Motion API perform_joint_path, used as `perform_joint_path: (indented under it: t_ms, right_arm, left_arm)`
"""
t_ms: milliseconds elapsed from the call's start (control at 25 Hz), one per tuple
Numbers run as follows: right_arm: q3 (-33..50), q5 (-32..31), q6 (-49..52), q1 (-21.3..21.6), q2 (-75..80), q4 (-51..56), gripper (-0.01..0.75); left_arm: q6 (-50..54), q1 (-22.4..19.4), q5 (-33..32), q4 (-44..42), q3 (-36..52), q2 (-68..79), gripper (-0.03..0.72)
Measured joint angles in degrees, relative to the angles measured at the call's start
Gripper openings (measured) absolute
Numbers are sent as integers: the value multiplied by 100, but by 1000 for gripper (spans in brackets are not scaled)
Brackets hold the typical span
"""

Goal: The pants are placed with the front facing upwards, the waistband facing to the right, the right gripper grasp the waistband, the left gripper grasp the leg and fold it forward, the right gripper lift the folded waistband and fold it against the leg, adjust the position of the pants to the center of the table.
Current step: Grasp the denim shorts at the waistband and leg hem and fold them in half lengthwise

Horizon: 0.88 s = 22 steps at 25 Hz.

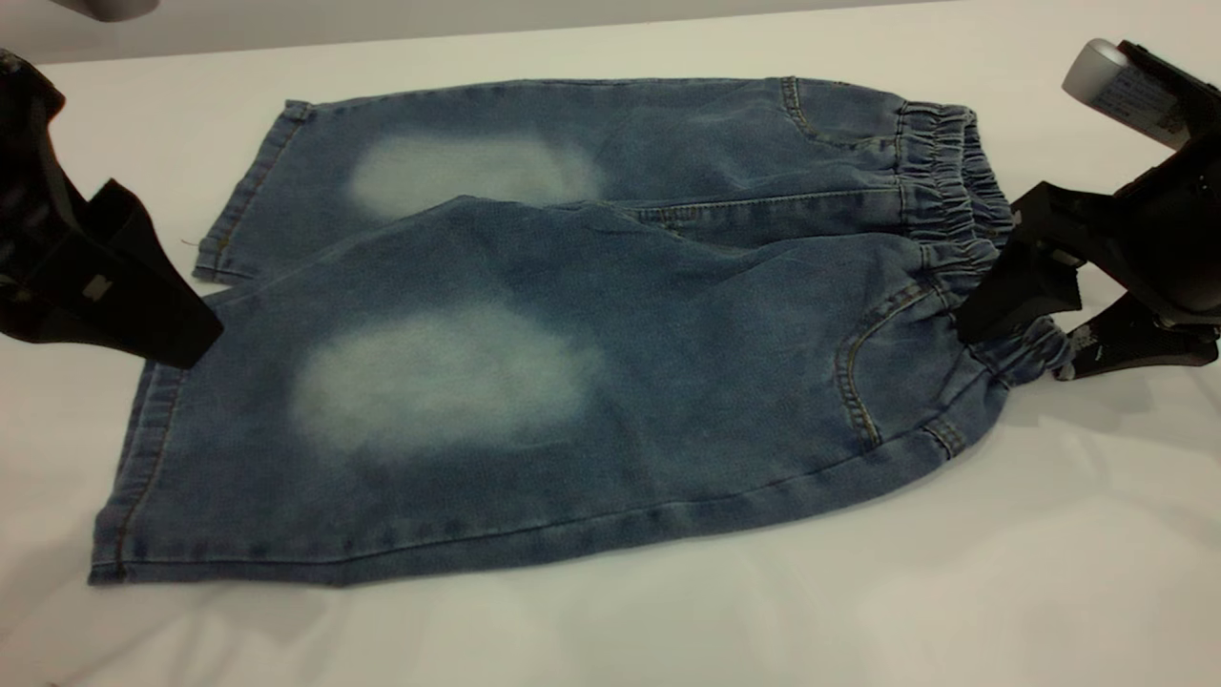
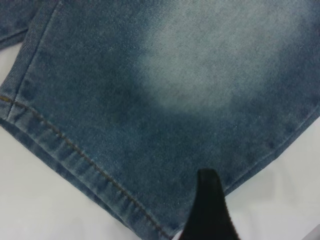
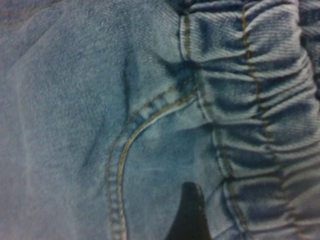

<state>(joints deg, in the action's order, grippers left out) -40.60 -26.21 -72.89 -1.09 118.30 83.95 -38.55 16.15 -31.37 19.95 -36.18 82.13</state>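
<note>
1. My right gripper (image 1: 1016, 320): fingers spread either side of the elastic waistband (image 1: 954, 191), not yet clamped.
2. My left gripper (image 1: 143, 329): above the leg hem (image 1: 153, 420); fingers open.
3. The pants (image 1: 572, 315): flat on the table (image 1: 858, 592), front up.
4. Step: grasping. Next, I judge, both pinch, then fold.

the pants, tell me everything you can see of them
The pants are short, wide-legged blue denim with tan stitching, a pale faded oval on each leg, curved front pockets and a gathered elastic waistband at the right. They lie flat, front up, on the white table. The right gripper straddles the waistband; the left gripper is above the near leg's hem.
</note>
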Motion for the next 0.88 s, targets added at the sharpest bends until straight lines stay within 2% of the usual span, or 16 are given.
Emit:
perform_joint_path:
  t_ms: [280,520,720,880]
  right_arm:
    - [16,-299,-143,-5,11,92,519]
    - [-209,14,-368,1,11,421,519]
    - [-209,-619,-140,1,17,360,519]
    - [-209,-682,19,1,17,113,519]
  left_arm:
    - [0,0,-145,-5,0,0,467]
    - [0,0,-130,-5,0,0,467]
    - [-12,0,-145,-5,0,0,467]
    - [-6,0,-145,-5,0,0,467]
